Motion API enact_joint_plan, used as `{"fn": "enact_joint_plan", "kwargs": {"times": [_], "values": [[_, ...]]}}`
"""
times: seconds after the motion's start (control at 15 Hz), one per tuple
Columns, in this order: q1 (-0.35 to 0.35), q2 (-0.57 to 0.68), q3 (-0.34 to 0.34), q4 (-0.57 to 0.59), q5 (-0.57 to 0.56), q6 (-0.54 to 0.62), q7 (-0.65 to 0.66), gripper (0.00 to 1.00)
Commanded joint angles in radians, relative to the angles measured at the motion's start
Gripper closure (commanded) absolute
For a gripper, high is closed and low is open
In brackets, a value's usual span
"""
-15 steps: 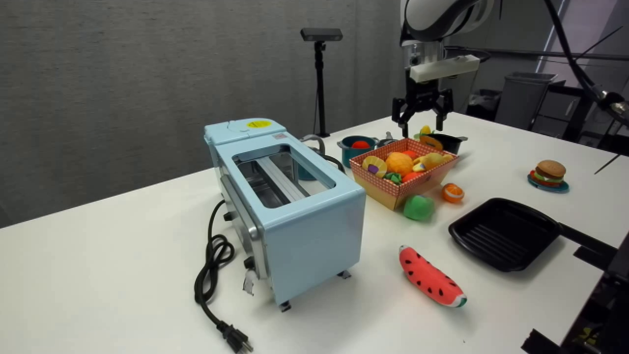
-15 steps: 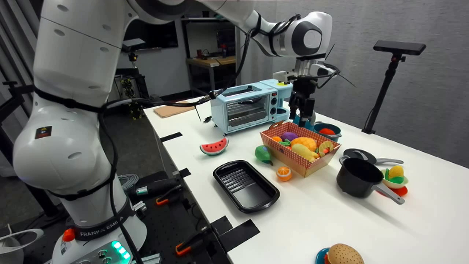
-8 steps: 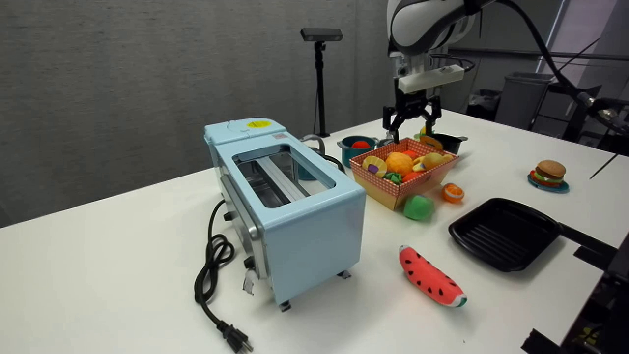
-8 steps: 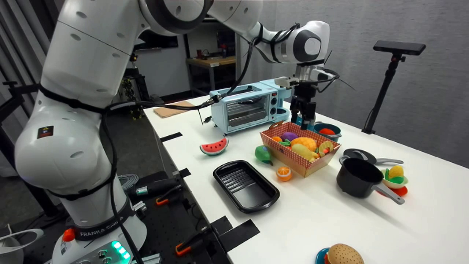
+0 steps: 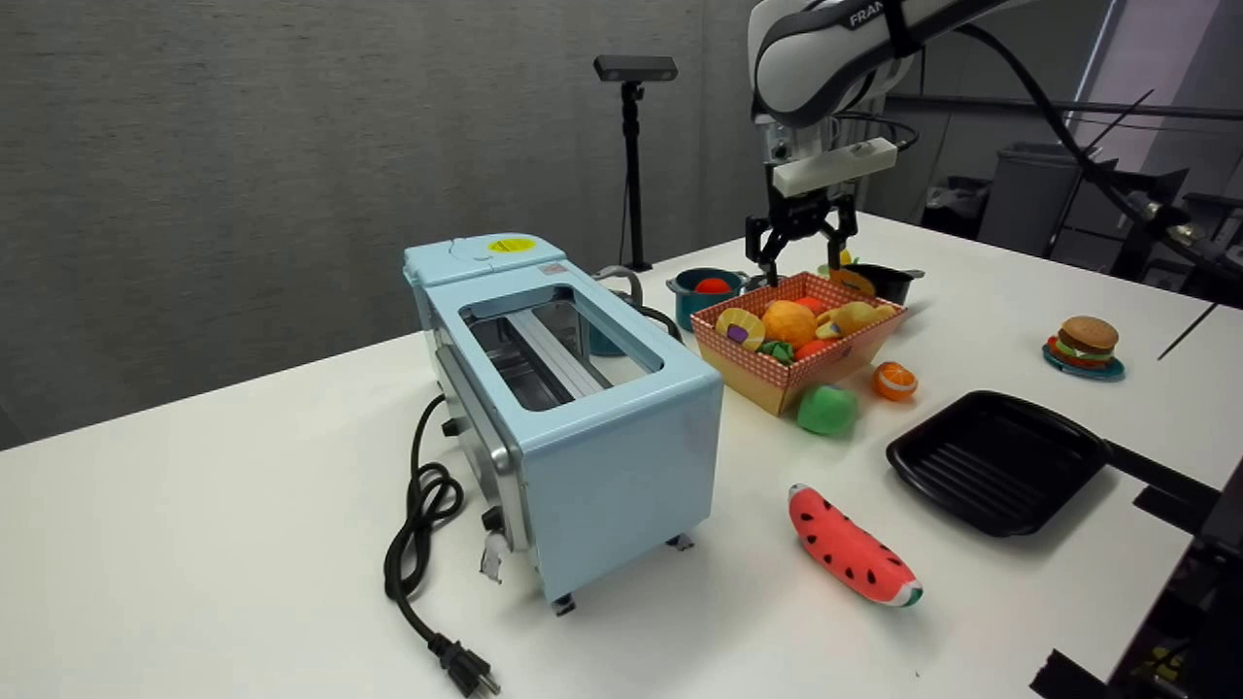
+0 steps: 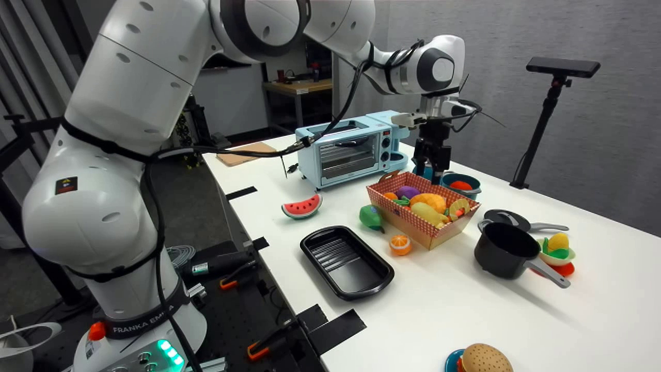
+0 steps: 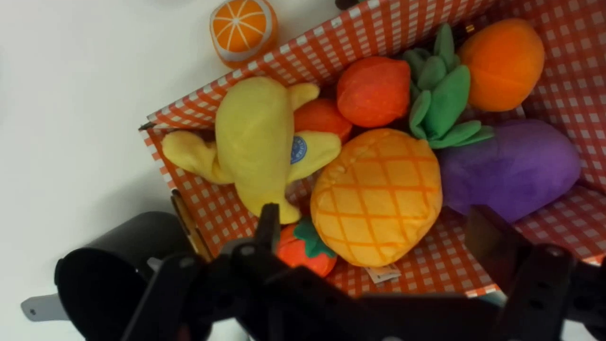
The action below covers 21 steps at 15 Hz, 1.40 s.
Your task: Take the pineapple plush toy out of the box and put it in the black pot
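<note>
The pineapple plush toy (image 5: 789, 322) lies on its side in the box (image 5: 746, 381), with its green leaves (image 7: 442, 102) toward the purple eggplant (image 7: 516, 166). The plush also shows in an exterior view (image 6: 429, 201) and in the wrist view (image 7: 376, 196). My gripper (image 5: 803, 270) is open and empty, above the box's far side; in an exterior view (image 6: 428, 175) it hangs behind the rim. In the wrist view the fingers (image 7: 375, 213) are spread wider than the plush, apart from it. The black pot (image 6: 498, 258) stands upright past the box's end, partly hidden in an exterior view (image 5: 886, 282).
A yellow banana toy (image 7: 255, 142) and red toys crowd the plush. A teal pot (image 6: 461, 190) and a flat pan (image 6: 503, 218) stand beside the box. A light-blue toaster (image 5: 621, 476), a green toy (image 5: 827, 410), an orange (image 6: 400, 244) and a grill pan (image 6: 347, 263) are around.
My gripper has moved down toward the box, drifting left in an exterior view. The fingers stay open. The toys, box and pot have not moved.
</note>
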Motion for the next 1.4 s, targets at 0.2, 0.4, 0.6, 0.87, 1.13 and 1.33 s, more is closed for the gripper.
{"fn": "enact_joint_plan", "kwargs": {"times": [0.2, 0.4, 0.6, 0.87, 1.13, 1.33], "values": [[0.025, 0.076, -0.029, 0.081, -0.032, 0.006, -0.013, 0.0], [0.029, 0.11, -0.032, 0.104, -0.038, 0.005, -0.02, 0.0], [0.034, 0.149, -0.038, 0.133, -0.044, 0.001, -0.028, 0.0], [0.037, 0.197, -0.045, 0.181, -0.049, -0.01, -0.043, 0.0], [0.036, 0.237, -0.048, 0.227, -0.052, -0.017, -0.064, 0.0], [0.036, 0.251, -0.048, 0.245, -0.05, -0.014, -0.073, 0.0]]}}
